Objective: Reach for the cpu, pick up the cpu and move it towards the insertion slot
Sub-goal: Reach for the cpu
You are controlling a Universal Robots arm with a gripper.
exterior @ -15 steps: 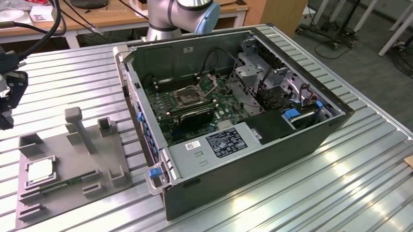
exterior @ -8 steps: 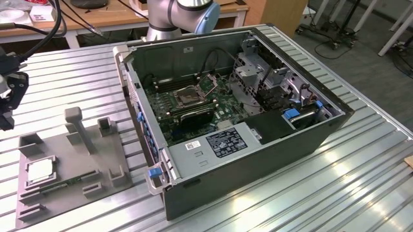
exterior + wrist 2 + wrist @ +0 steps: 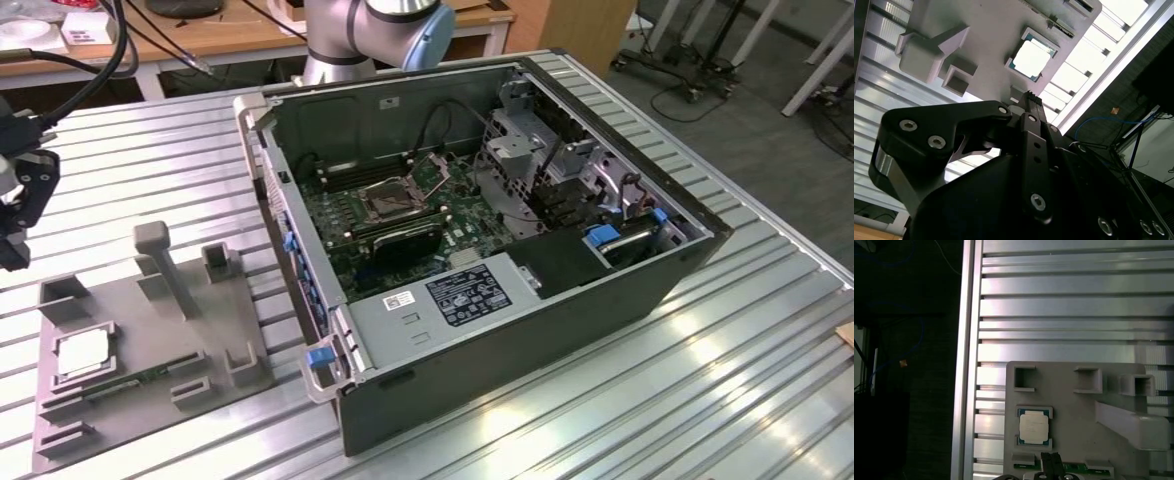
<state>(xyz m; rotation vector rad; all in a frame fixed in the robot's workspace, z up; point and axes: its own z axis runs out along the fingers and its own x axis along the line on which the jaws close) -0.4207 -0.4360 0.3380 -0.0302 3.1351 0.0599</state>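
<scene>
Hovers above the grey tray (image 3: 1069,420) with jaws closed on nothing, clear of the cpu (image 3: 1034,426) seated in the tray's square recess.

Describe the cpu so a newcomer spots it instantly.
On the exterior view's left, beside the open computer case, lies a grey tray. The cpu sits in its square recess: flat, silvery-white, green-rimmed, unlike the long thin memory stick beside it.

See just part of the gripper (image 3: 14,240), cropped at the exterior view's left edge. Cannot resolve detail inside the insertion slot (image 3: 396,197). Lose some of the tray (image 3: 984,35) behind the gripper in the second wrist view.
</scene>
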